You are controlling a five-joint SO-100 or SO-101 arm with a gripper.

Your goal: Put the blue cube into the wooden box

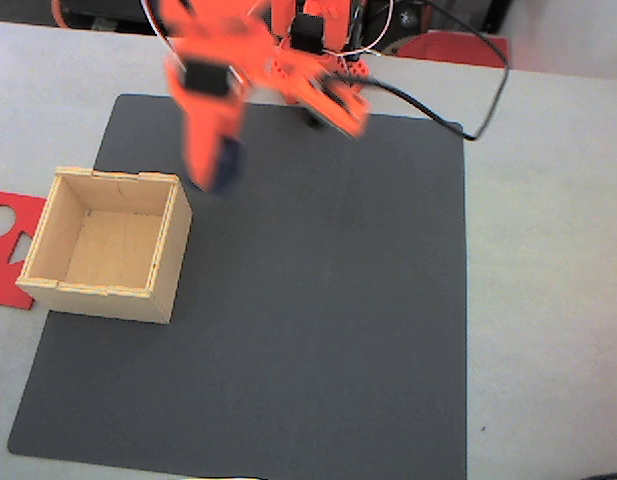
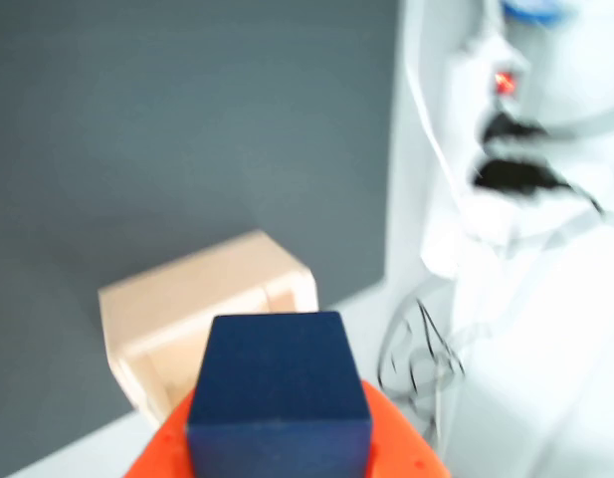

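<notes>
In the fixed view my orange gripper (image 1: 216, 175) is blurred with motion, hanging above the dark mat just beyond the far right corner of the wooden box (image 1: 108, 290). It is shut on the blue cube (image 1: 228, 165), a dark lump at its tip. The wrist view shows the navy blue cube (image 2: 279, 393) held between the orange fingers (image 2: 401, 443) at the bottom edge. Behind it lies the pale wooden box (image 2: 187, 309). The box stands open and empty at the mat's left side.
A dark grey mat (image 1: 318, 300) covers the middle of the white table. A flat red cut-out sheet (image 1: 8, 250) lies left of the box. A black cable (image 1: 478, 120) loops at the mat's far right corner. White cables and a power strip (image 2: 486, 70) lie on the table.
</notes>
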